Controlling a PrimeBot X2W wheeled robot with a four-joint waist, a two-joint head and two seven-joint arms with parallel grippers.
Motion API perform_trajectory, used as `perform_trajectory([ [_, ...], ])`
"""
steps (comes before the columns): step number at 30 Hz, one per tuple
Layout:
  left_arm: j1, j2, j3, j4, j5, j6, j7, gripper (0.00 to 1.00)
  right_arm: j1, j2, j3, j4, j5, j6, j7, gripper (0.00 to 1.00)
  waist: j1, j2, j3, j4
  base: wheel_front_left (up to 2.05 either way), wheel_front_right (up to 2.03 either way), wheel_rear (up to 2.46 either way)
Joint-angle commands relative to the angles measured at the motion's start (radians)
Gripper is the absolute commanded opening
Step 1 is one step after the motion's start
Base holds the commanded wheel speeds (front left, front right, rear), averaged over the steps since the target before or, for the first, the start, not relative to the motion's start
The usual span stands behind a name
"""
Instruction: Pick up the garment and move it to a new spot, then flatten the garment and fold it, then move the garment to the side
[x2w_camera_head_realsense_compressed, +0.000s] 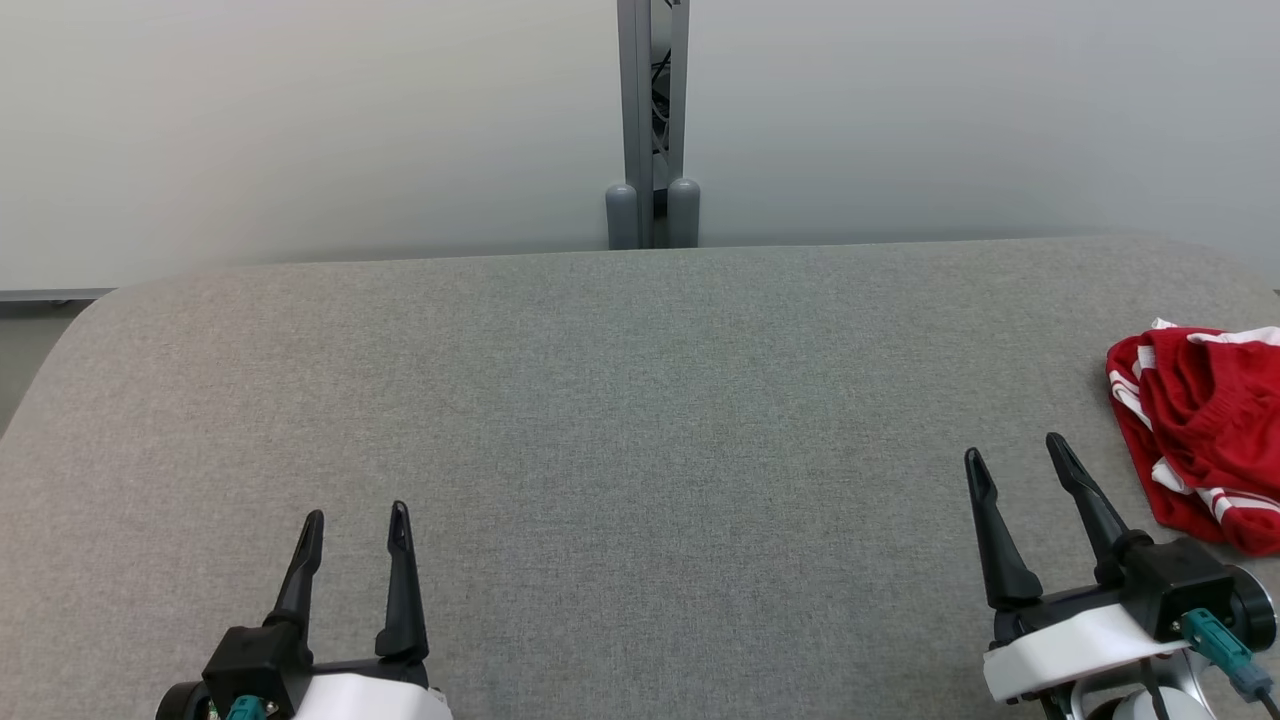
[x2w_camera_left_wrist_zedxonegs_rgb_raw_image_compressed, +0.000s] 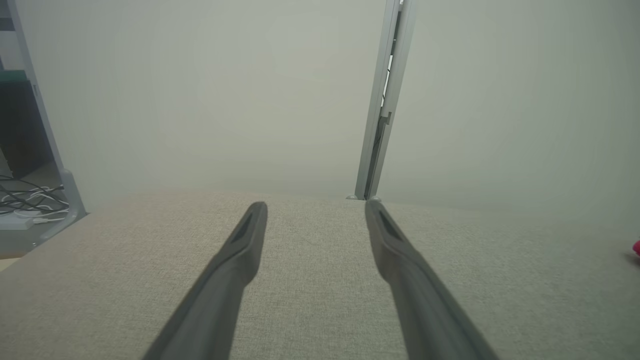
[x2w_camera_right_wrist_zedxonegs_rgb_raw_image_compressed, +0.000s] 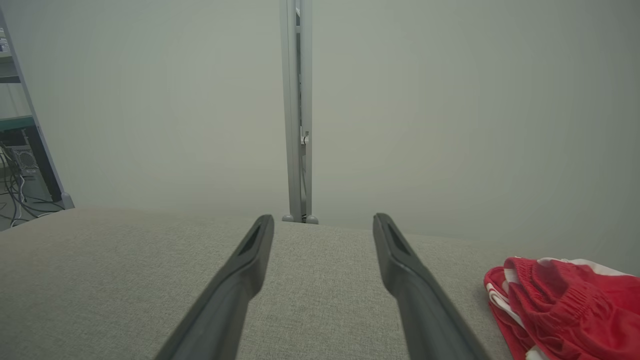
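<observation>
The garment (x2w_camera_head_realsense_compressed: 1205, 430) is red cloth with white stripes, bunched in a heap at the table's right edge and partly cut off by the head view's border. It also lies low and right in the right wrist view as the garment (x2w_camera_right_wrist_zedxonegs_rgb_raw_image_compressed: 565, 305), and a sliver of it (x2w_camera_left_wrist_zedxonegs_rgb_raw_image_compressed: 636, 247) shows at the left wrist view's right edge. My right gripper (x2w_camera_head_realsense_compressed: 1015, 452) hovers open just left of the heap, nothing between its fingers. At the lower left my left gripper (x2w_camera_head_realsense_compressed: 357, 520) stands open and empty, far from the cloth. Both open pairs point at the far wall: right gripper (x2w_camera_right_wrist_zedxonegs_rgb_raw_image_compressed: 323, 218), left gripper (x2w_camera_left_wrist_zedxonegs_rgb_raw_image_compressed: 316, 204).
A grey fabric-covered table (x2w_camera_head_realsense_compressed: 620, 400) spreads wide between the two grippers. Pale partition panels rise behind it, joined by a grey post (x2w_camera_head_realsense_compressed: 652, 120). Cables and a shelf frame (x2w_camera_left_wrist_zedxonegs_rgb_raw_image_compressed: 30, 200) lie off the table's left end.
</observation>
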Motion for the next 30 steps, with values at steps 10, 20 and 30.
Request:
perform_trajectory([
  [10, 0.018, 0.004, 0.016, 0.009, -0.024, -0.016, -0.002, 1.0, 0.007, -0.005, 0.008, 0.014, 0.009, 0.0, -0.001, 1.0, 0.0, -0.0001, 0.002, 0.005, 0.0, 0.0, 0.0],
  [20, 0.017, 0.004, 0.034, 0.002, -0.022, -0.034, -0.002, 1.0, -0.001, -0.005, 0.018, 0.025, 0.01, 0.0, -0.001, 1.0, 0.0, -0.0001, 0.002, 0.008, 0.0, 0.0, 0.0],
  [30, 0.026, 0.004, 0.04, -0.005, -0.046, -0.041, -0.002, 1.0, -0.003, -0.005, 0.019, 0.03, 0.046, 0.0, -0.001, 1.0, 0.0, -0.0001, 0.004, 0.01, 0.0, 0.0, 0.0],
])
